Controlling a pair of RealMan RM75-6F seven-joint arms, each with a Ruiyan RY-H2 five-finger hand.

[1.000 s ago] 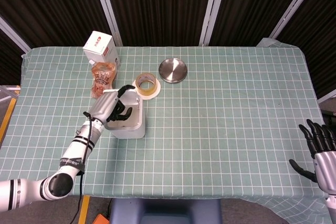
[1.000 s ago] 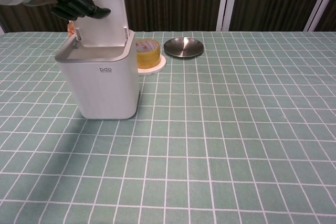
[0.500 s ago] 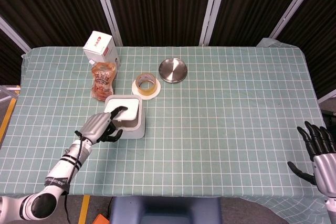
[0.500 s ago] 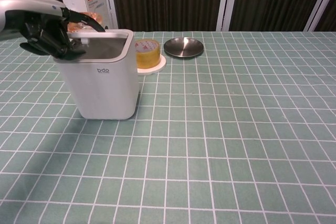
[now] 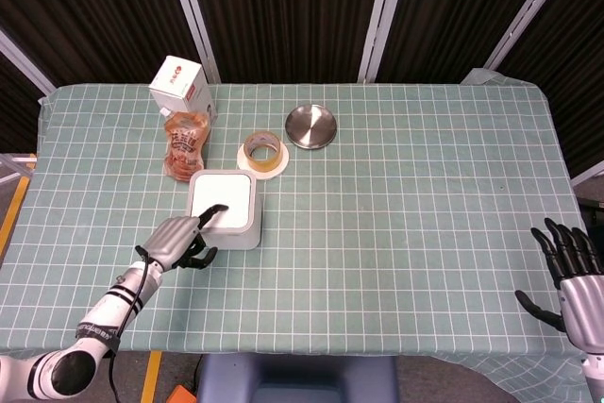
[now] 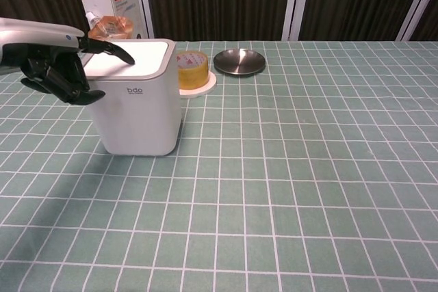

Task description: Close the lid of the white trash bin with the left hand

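The white trash bin (image 5: 225,222) stands upright on the green checked table (image 5: 406,195), toward its left half, with its long axis vertical. Its lid (image 6: 129,57) lies flat and level on top, closed. The front face with the small printed logo turns toward the chest camera, and the bin's sides run roughly square to the table's grid lines.

The left hand (image 5: 179,242) sits at the bin's front left corner. One finger is stretched out with its tip resting near the lid's middle, while the other fingers (image 6: 60,80) curl inward beside the bin's wall, gripping nothing.

Behind the bin, a roll of yellowish tape (image 5: 263,150) lies on a small white dish, just beyond the back right corner. A round metal plate (image 5: 312,126) lies farther back and to the right. A clear orange bag (image 5: 185,142) stands behind the bin's left side, and a white carton (image 5: 180,85) stands behind that.

The right hand (image 5: 573,269) hangs at the table's near right corner, well apart from everything, fingers spread and empty.
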